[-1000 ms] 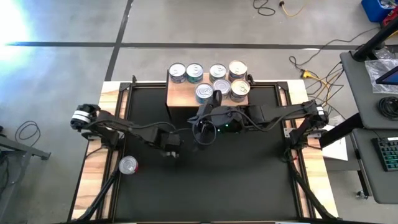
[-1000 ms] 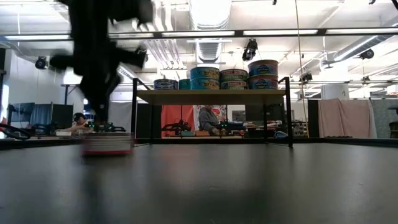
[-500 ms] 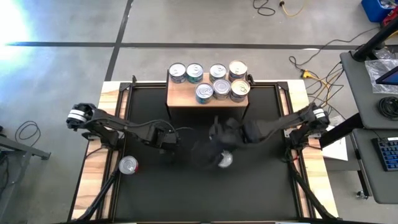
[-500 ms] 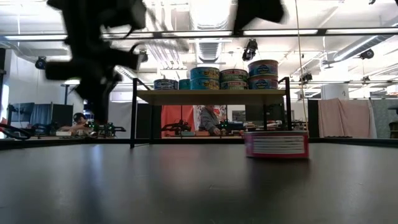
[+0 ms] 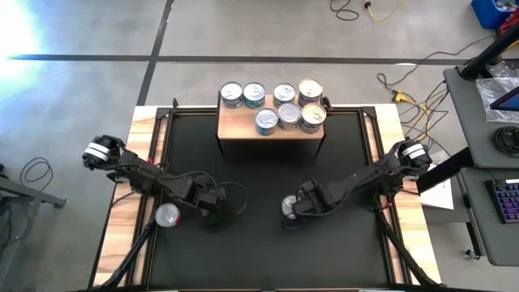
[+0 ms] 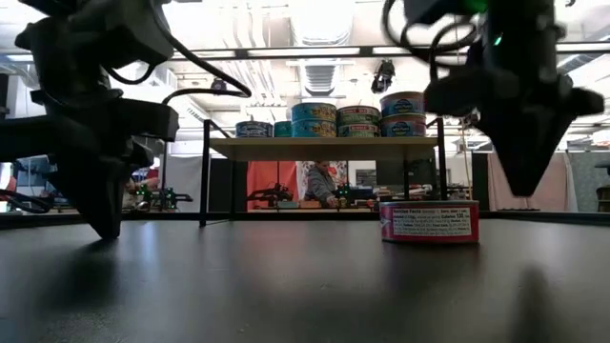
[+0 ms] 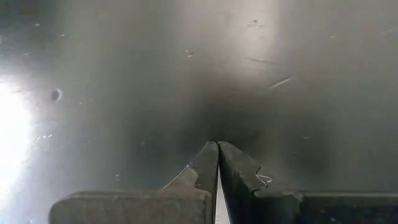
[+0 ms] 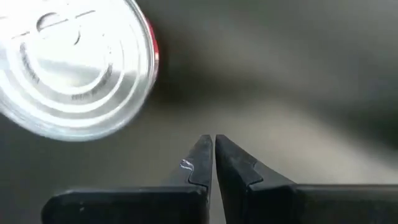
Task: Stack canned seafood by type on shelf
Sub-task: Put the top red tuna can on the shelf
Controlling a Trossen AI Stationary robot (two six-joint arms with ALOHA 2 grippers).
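1. Shelf (image 5: 243, 126), upper centre of high view: wood top on black legs, stands at far edge of black mat (image 5: 259, 251). Holds more than seven tins (image 5: 278, 105), spread across nearly its whole width; low view shows at least one pair there stacked two-high (image 6: 403, 112), so sorting looks well along.
2. Loose tin A (image 5: 167, 215), red side, silver top: lower left of high view, at the mat's left edge. Not gripped.
3. Loose tin B (image 5: 290, 207), red label: lower centre of high view, flat on mat, upright. Not gripped.
4. Left gripper (image 5: 212, 200): low over mat, just right of tin A. Fingers (image 7: 208, 163) pressed together, holding nothing; wrist view shows bare mat only.
5. Right gripper (image 5: 300, 208): low, just beside tin B. Tips closed (image 8: 213, 149), nothing held; tin lid (image 8: 74, 68) sits off to one side of them, not between.
6. Judgement: both tins still due for the shelf; closed tips beside each tin suggest nudging/repositioning, not a pickup yet. Jaws must open before any grasp.
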